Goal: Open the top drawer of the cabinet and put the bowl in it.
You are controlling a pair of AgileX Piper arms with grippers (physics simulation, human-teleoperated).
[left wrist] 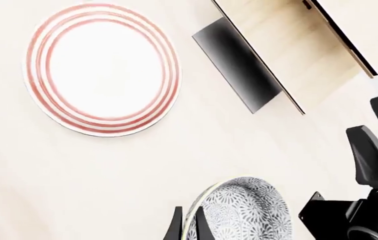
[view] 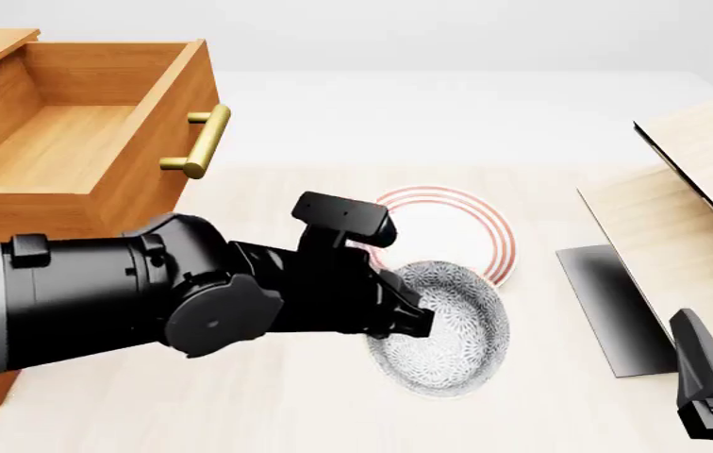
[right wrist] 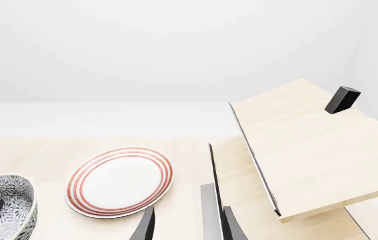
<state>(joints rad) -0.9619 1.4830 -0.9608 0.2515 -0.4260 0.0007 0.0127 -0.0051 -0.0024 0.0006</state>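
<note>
The left hand point(view: 422, 319) pinches the near rim of the bowl point(view: 457, 330), one finger inside. The bowl sits tilted beside the plate point(view: 451, 226). The right hand point(right wrist: 185, 225) is open, well apart. The top drawer point(view: 67, 142) stands open.

The cabinet point(view: 29, 283) stands at the table's point(view: 269, 415) left, its top drawer point(view: 80, 132) pulled out. The bowl point(view: 457, 326) sits near the middle, the plate point(view: 464, 226) just behind it. A slanted wooden structure point(view: 696, 217) stands at the right.
</note>
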